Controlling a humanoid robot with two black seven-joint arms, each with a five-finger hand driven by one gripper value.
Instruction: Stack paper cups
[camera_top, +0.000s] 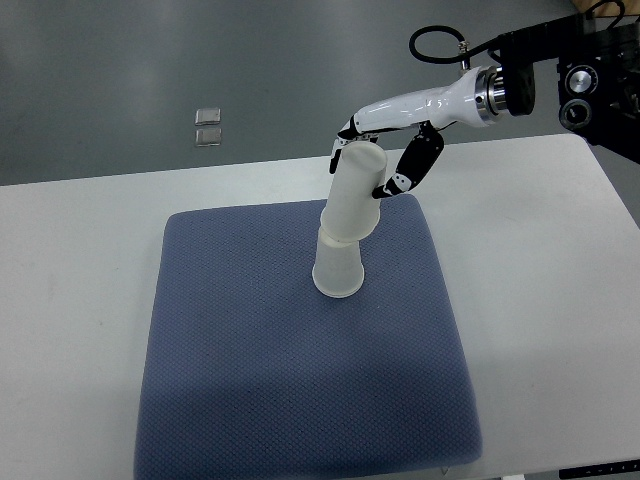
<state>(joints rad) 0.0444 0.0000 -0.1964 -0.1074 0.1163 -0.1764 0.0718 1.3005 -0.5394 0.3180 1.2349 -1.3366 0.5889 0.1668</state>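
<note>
item: upper paper cup (356, 195), white, upside down, tilted, its mouth toward the closed top of the lower paper cup (338, 266). it is not fully seated; whether the cups overlap yet or the upper one is still clear of the lower cannot be told from this steep angle.
item: lower paper cup, white, upside down, rim resting on the blue mat (250, 380), just behind the mat's centre.
item: right hand (385, 150), white with black fingertips, entering from the mat's far right corner. fingers curled round the top end of the upper paper cup, one set behind it, the thumb on its right side, so the cup is gripped.
item: left hand, not visible.
item: table (80, 250), white, under and around the mat on all sides.
item: two small clear objects (208, 129) on the grey floor, well beyond the mat's far left corner.
step in hand: seating the upper cup on the lower, the upper one not yet fully seated.
next move calls for: straightening the tilt, lowering the upper cup along the lower cup's axis, then spreading the fingers without dragging the pair over.
open room: bare mat left, right and nearer of the cups; the table's far edge lies just behind the hand.
</note>
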